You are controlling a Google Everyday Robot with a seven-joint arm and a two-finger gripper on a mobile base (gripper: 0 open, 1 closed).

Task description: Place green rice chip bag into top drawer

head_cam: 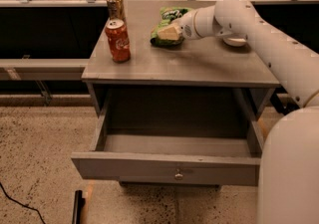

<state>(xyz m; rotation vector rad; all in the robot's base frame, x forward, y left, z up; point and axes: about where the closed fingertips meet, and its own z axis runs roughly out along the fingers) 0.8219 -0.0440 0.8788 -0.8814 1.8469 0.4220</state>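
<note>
End effector [167, 33] covers part of the green rice chip bag [173, 14].

Matt grey bench [199, 66] and top drawer [149, 165]; crinkled, shiny green rice chip bag [171, 14]; smooth white gripper [170, 33] at the bag.

Occlusions, upper centre
gripper [167, 33] covers part of green rice chip bag [173, 14]; arm [279, 54] cut off at right edge.
</note>
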